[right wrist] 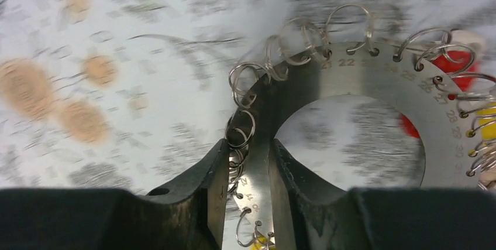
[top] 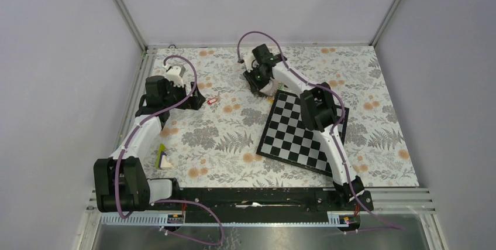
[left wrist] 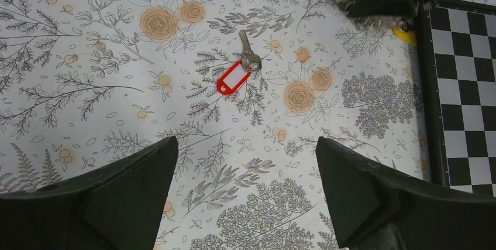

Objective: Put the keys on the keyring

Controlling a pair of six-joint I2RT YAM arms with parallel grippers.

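Where the right gripper (right wrist: 248, 150) sits low in its wrist view, item one: keyring (right wrist: 374, 71), a flat, stiff steel band hung with loose wire loops (right wrist: 345, 24), clamped across the band just off the chessboard (top: 304, 130) top corner. Probably slick and weighty; hold bare band, not loops. Item two: red-tagged key (left wrist: 237, 69), light, upper centre, untouched; left gripper (left wrist: 245, 144) spread wide above it.
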